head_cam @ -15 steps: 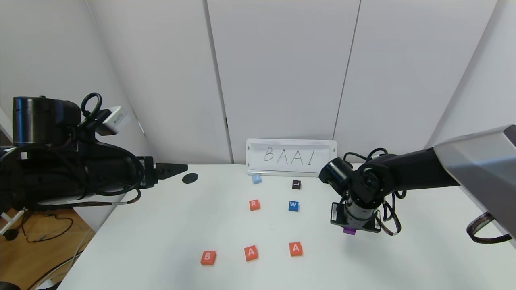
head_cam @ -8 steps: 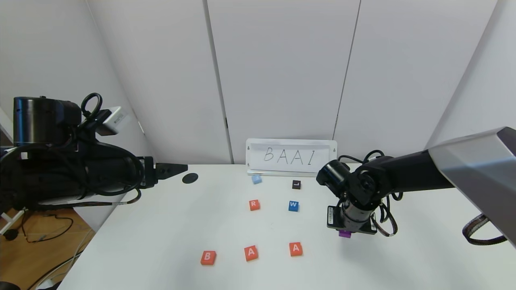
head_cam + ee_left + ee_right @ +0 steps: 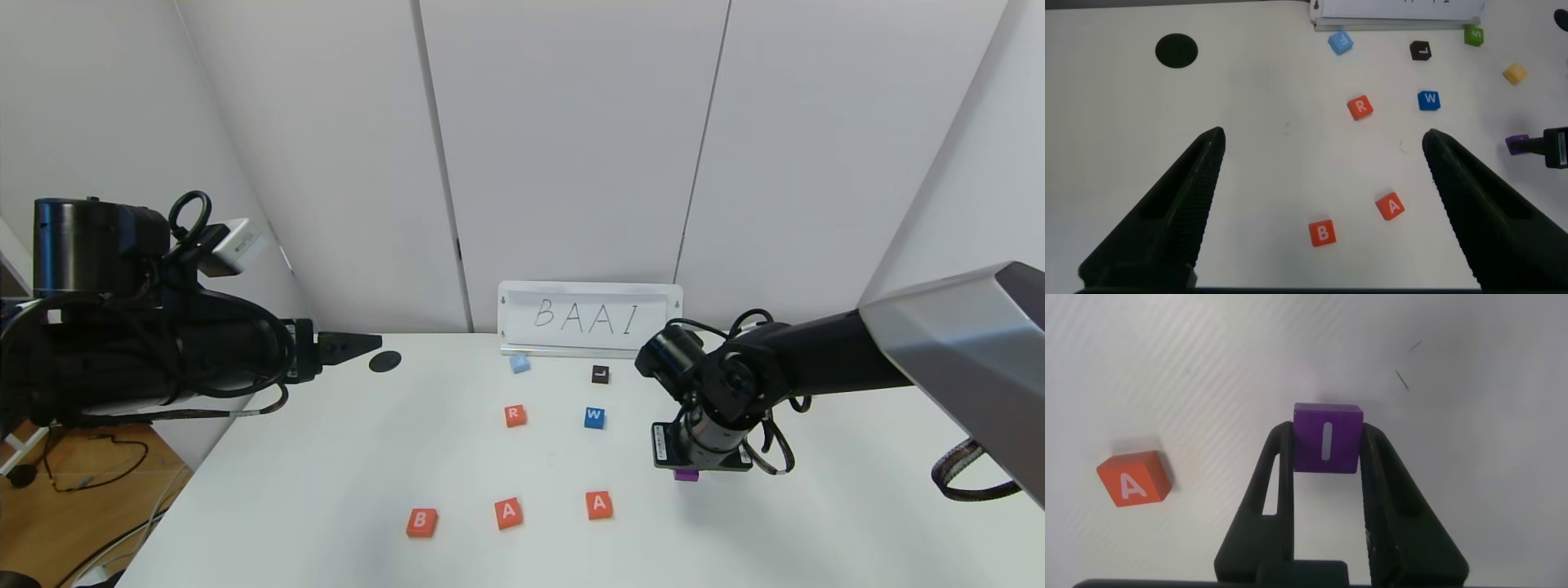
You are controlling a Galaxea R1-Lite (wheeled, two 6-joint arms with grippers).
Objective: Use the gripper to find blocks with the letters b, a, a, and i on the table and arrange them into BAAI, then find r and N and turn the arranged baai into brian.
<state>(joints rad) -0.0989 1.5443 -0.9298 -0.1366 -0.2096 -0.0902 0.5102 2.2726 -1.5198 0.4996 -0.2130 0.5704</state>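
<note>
On the white table (image 3: pixel 326 490), orange-red B (image 3: pixel 421 522), A (image 3: pixel 508 513) and A (image 3: pixel 598 505) lie in a row near the front. My right gripper (image 3: pixel 690 467) is shut on the purple I tile (image 3: pixel 686 474), just right of and slightly behind the second A. In the right wrist view the I (image 3: pixel 1328 438) sits between the fingertips with an A (image 3: pixel 1135 478) beside it. The orange-red R (image 3: pixel 514 416) lies mid-table. The yellow N (image 3: pixel 1514 73) shows only in the left wrist view. My left gripper (image 3: pixel 359 343) is open at the table's far left edge.
A blue W (image 3: pixel 593 417), a black L (image 3: pixel 600 374) and a light blue tile (image 3: pixel 519 363) lie behind the row. A green tile (image 3: pixel 1473 35) lies near the white BAAI sign (image 3: pixel 589 317). A black hole (image 3: pixel 384 361) is at the back left.
My right gripper has moved left with the purple I tile, closer to the right-hand A. The left arm has barely moved.
</note>
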